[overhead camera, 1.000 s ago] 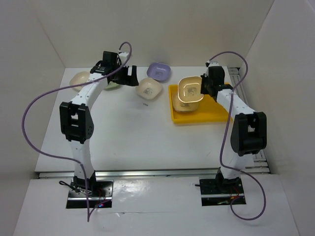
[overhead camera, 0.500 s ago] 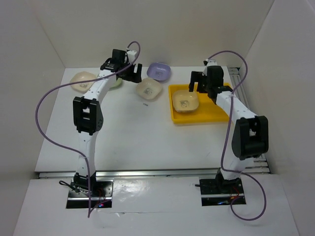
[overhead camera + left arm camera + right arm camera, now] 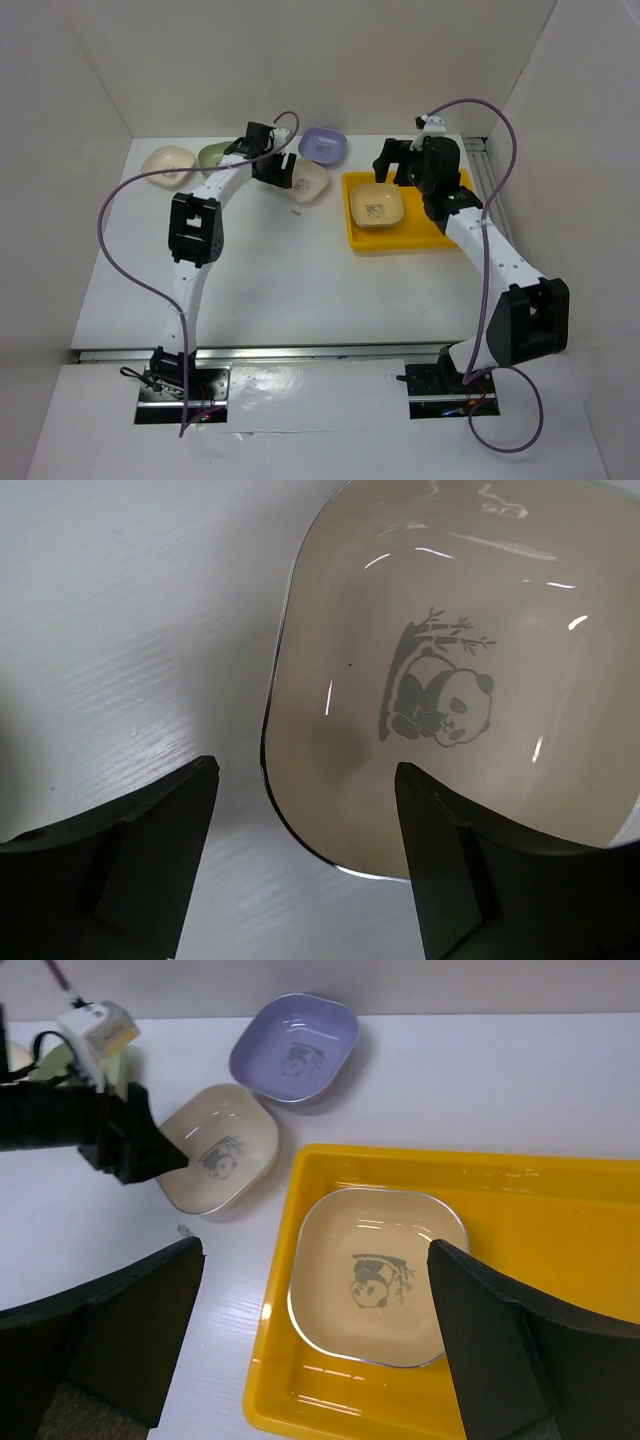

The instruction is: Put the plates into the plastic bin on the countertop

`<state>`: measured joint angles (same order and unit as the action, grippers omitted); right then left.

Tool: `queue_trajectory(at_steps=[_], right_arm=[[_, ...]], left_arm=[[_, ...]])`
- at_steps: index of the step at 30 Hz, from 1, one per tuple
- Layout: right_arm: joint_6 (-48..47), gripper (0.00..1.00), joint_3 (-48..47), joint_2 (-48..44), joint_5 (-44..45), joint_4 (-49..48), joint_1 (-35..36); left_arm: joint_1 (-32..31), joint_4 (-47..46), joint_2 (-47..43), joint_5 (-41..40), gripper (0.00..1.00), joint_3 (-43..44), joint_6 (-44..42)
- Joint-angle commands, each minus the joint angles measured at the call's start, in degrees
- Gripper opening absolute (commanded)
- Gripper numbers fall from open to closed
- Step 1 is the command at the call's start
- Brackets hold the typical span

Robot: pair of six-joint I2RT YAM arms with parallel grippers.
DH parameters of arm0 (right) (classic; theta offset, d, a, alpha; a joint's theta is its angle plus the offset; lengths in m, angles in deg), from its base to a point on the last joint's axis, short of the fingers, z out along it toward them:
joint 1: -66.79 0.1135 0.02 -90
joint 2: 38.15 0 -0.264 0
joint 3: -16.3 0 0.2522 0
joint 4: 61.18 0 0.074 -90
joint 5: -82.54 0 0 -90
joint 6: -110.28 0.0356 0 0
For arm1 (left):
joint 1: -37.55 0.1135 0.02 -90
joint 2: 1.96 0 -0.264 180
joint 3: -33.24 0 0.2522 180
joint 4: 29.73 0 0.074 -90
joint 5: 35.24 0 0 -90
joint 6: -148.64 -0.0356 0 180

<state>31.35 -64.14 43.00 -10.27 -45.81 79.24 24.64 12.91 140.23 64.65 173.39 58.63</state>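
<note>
A tan-yellow plate (image 3: 378, 207) (image 3: 375, 1275) with a panda print lies flat in the yellow plastic bin (image 3: 440, 232) (image 3: 560, 1220). My right gripper (image 3: 395, 160) (image 3: 315, 1250) hovers above it, open and holding nothing. A cream plate (image 3: 308, 182) (image 3: 450, 680) (image 3: 222, 1148) sits on the white countertop (image 3: 270, 260) left of the bin. My left gripper (image 3: 280, 168) (image 3: 305, 860) is low over this plate's edge. One finger is outside the rim and the other over the inside, both still apart from it. A lavender plate (image 3: 323, 145) (image 3: 295, 1048), a green plate (image 3: 215, 155) and another cream plate (image 3: 165, 163) lie along the back.
White walls close in the countertop at the back and both sides. Purple cables loop from each arm above the table. The bin's right half (image 3: 590, 1290) holds nothing. A small dark speck (image 3: 294, 212) lies in front of the cream plate.
My right gripper opened and let the tan-yellow plate down into the bin, then drew back. My left arm came down to the cream plate, its jaws narrowing.
</note>
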Motion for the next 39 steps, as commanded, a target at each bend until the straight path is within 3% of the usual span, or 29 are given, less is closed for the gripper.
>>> queue_trajectory(at_steps=[1,2,4,6,7,14,17,21,30,35,38,39], right_arm=[[-0.1,1.0,-0.6,-1.1,-0.8,-1.7,2.8],[-0.1,1.0,-0.6,-1.1,-0.8,-1.7,3.3],[-0.1,0.99,0.0,-1.1,-0.8,-2.4,4.8],[1.3,0.92,0.8,-1.1,-1.8,-4.2,6.0],[2.0,0.9,0.8,0.0,-2.4,-4.2,6.0],[7.7,0.86,1.4,7.6,-0.7,-8.5,14.7],[9.2,0.86,2.4,11.0,1.4,-13.6,18.5],[3.2,0.86,-3.9,17.3,4.6,-12.2,23.1],[2.0,0.81,-6.7,24.0,4.8,-11.0,25.5],[1.5,0.18,-5.6,22.5,4.8,-11.5,25.5],[0.4,0.0,-5.6,21.3,6.1,-9.5,25.5],[0.4,0.0,-5.6,21.2,6.1,-9.0,25.5]], left_arm=[[-0.1,-0.8,2.6,-1.1,0.83,3.6,-0.6],[-0.1,-0.8,2.7,-1.1,0.65,3.6,-0.6],[-0.1,-0.8,2.7,-1.7,0.43,3.1,-0.6],[-0.1,-0.8,0.7,-3.2,0.06,1.1,0.6],[-0.1,-1.4,-0.2,-3.7,0.0,0.1,1.1],[1.2,-8.2,-21.2,-5.1,0.0,-23.8,6.7],[1.2,-10.8,-29.9,-0.5,0.0,-34.3,7.5],[1.2,-7.1,-35.8,3.1,0.0,-37.7,5.5],[1.2,-4.8,-45.7,10.9,0.0,-42.9,4.2],[-0.8,-4.8,-47.3,9.3,0.0,-43.4,2.3],[-0.8,-1.8,-46.4,7.8,0.0,-41.0,0.1],[-0.8,-1.1,-45.6,7.8,0.0,-40.2,0.1]])
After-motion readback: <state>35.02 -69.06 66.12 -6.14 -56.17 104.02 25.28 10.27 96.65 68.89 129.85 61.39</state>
